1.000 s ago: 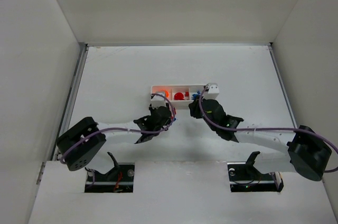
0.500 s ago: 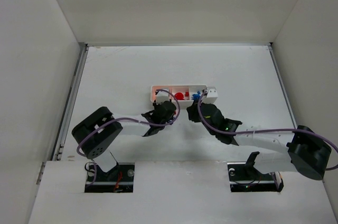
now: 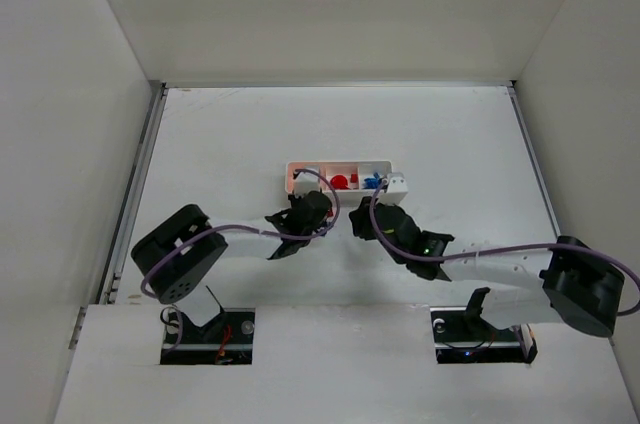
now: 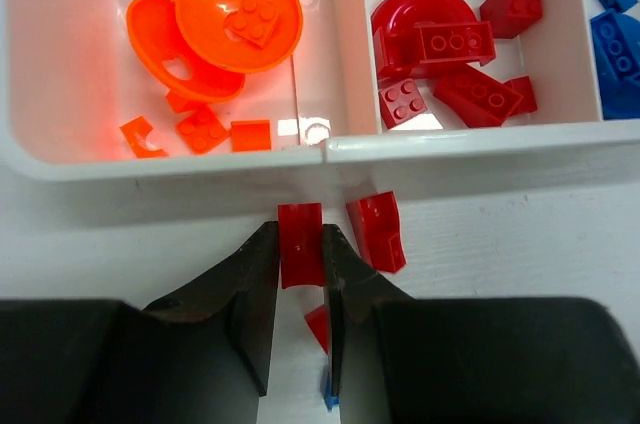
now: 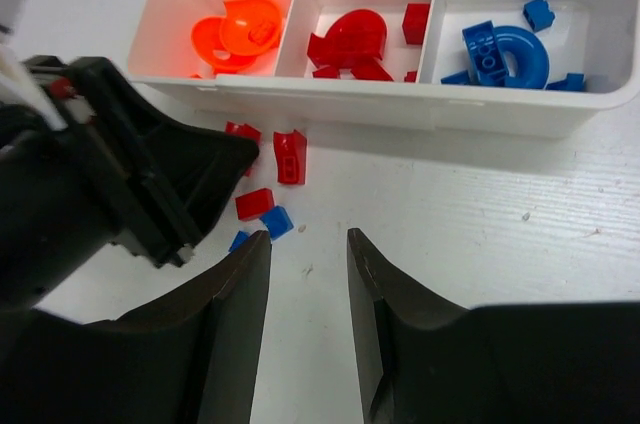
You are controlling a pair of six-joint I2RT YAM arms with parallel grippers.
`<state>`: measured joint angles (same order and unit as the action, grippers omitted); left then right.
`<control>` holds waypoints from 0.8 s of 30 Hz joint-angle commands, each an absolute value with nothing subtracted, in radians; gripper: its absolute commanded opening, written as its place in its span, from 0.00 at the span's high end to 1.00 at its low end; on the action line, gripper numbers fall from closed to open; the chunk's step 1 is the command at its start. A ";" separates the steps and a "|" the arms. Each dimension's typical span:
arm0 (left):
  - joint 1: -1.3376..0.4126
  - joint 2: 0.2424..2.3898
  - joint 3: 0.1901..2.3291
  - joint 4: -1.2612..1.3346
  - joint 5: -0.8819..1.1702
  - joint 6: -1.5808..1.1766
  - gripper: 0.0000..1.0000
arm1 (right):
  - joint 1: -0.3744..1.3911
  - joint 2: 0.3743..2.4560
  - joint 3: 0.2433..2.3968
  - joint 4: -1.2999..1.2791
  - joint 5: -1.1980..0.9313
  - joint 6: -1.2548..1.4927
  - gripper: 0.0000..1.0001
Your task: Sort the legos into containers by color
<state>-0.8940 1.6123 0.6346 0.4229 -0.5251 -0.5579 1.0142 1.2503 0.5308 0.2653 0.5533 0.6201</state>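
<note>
The white three-compartment tray [image 3: 337, 164] holds orange pieces [image 4: 230, 19] on the left, red pieces [image 4: 440, 54] in the middle and blue pieces [image 5: 500, 54] on the right. My left gripper [image 4: 300, 232] is shut on a small red brick [image 4: 300, 256] just in front of the tray's front wall [image 4: 450, 149]. A second red brick [image 4: 378, 232] lies beside it. My right gripper [image 5: 306, 239] is open and empty over bare table, just right of a loose red brick [image 5: 254, 203] and blue brick [image 5: 276, 221]. Both grippers [image 3: 305, 214] [image 3: 362, 219] sit close together.
Another small blue piece [image 5: 238, 240] lies by my right gripper's left finger. A red piece [image 4: 318, 329] and a blue one [image 4: 327, 402] lie on the table between the left fingers. White walls enclose the table [image 3: 450, 134] on three sides.
My right gripper has drawn back from the tray's right end, toward the near left. The left arm's elbow swung in while its gripper stayed at the tray's front.
</note>
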 commanded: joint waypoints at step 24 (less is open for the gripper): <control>-0.811 1.646 0.928 0.396 -0.347 -0.563 0.87 | 1.208 1.446 0.498 0.411 0.658 0.741 0.53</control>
<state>-0.8230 1.6146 0.8646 0.3683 -0.3714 -0.5789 1.1992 1.4208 0.4816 0.3752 0.6365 0.7166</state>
